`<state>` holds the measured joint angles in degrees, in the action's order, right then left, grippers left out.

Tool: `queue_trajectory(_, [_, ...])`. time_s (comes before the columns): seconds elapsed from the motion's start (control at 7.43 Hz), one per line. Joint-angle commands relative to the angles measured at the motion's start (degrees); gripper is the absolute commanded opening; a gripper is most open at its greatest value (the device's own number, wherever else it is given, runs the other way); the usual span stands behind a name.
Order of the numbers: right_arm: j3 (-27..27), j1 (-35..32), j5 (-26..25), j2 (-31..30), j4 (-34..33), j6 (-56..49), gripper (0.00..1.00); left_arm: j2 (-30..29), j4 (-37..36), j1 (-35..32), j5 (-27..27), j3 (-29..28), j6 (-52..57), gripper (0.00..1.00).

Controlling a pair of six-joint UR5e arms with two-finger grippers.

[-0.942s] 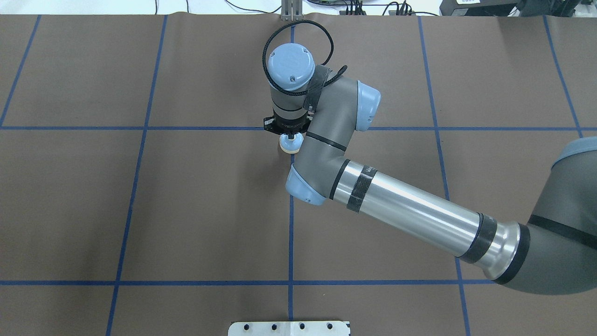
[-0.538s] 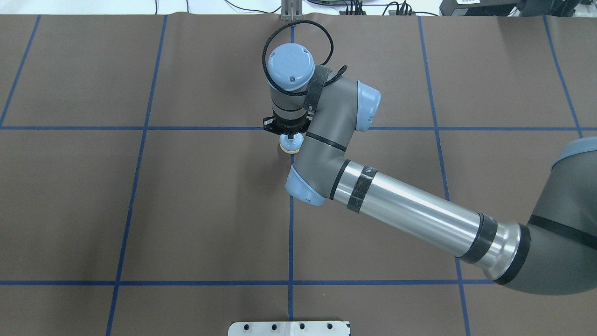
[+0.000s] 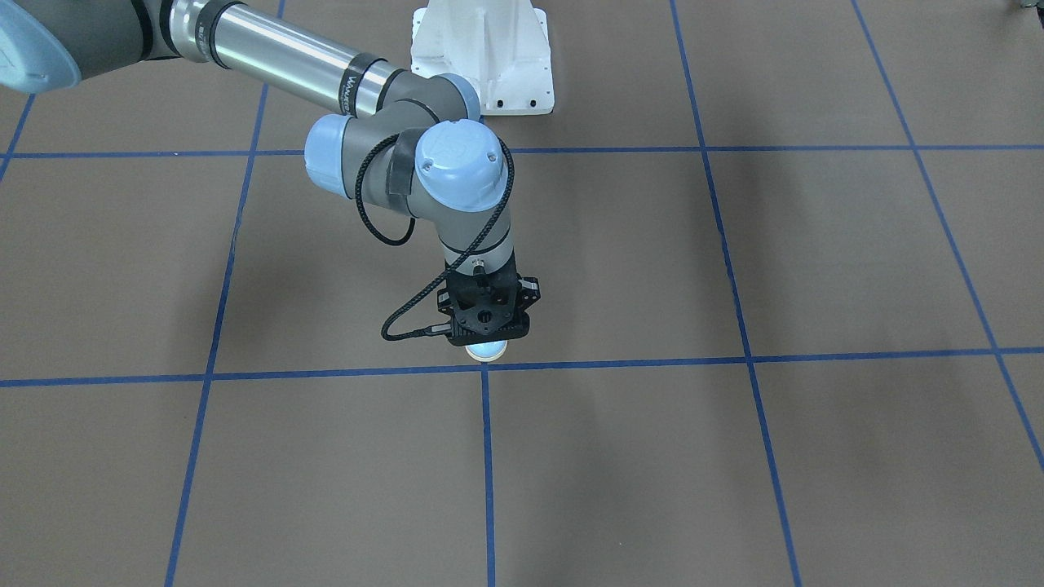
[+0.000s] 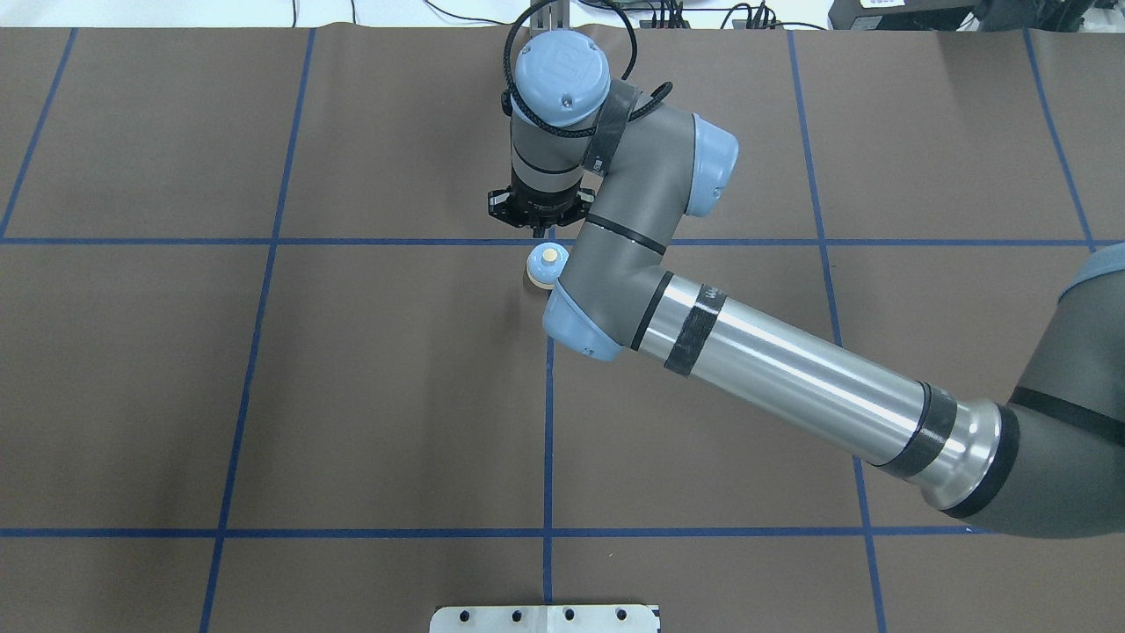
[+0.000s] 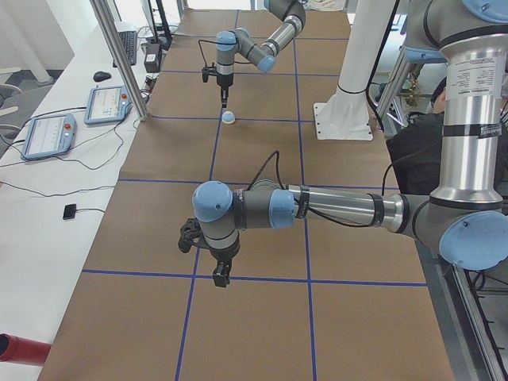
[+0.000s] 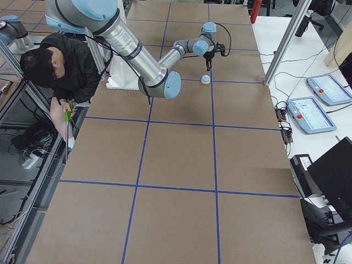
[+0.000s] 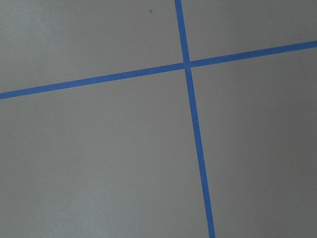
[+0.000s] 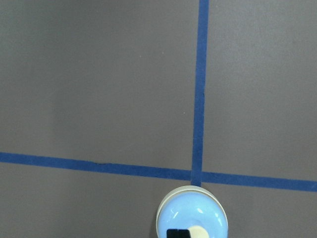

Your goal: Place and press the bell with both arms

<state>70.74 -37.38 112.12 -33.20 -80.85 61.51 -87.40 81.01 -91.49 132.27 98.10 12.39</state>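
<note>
The light-blue bell (image 4: 546, 265) stands on the brown mat beside a blue tape crossing. It also shows in the front view (image 3: 486, 350), the left view (image 5: 228, 117) and the right view (image 6: 205, 79). My right gripper (image 4: 538, 234) points straight down above the bell and clear of it, fingers together and empty. In the right wrist view the bell (image 8: 192, 214) sits at the bottom edge with a black fingertip (image 8: 178, 233) over it. My left gripper (image 5: 218, 274) hangs over the mat far from the bell; I cannot tell whether it is open or shut.
The white bolted pedestal (image 3: 481, 57) stands at the robot's side of the table. Control tablets (image 5: 48, 135) lie on the white side bench beyond the mat. A person (image 6: 60, 60) crouches beside the table. The left wrist view shows only mat and tape lines (image 7: 190, 67).
My right gripper has lifted off the bell's top. The bell's cream button, covered by the fingers before, now shows. The bell has stayed in place.
</note>
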Motion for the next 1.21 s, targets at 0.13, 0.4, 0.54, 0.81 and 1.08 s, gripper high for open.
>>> queue_trajectory(0.13, [9.4,-7.9,7.5,-9.0,-0.1,-3.0,0.99,0.1,0.6,0.0,1.7,0.4,-5.8,1.00])
queue_trajectory(0.4, [17.1,-18.6,14.5,-19.6,-2.6,-18.4,1.00,0.6,5.0,0.0,2.6,0.3,-6.1,1.00])
queue_trajectory(0.54, [17.7,-23.6,16.0,-22.4,-5.3,-28.3,1.00,1.0,5.2,0.0,2.6,0.3,-5.9,1.00])
queue_trajectory(0.81, [18.9,-33.8,18.9,-31.6,-5.5,-44.6,1.00,1.0,5.1,0.0,2.6,0.8,-5.8,1.00])
queue_trajectory(1.08, [19.2,-44.0,23.1,-41.2,-5.8,-58.8,1.00,1.3,5.0,-0.3,2.3,1.6,-5.7,1.00])
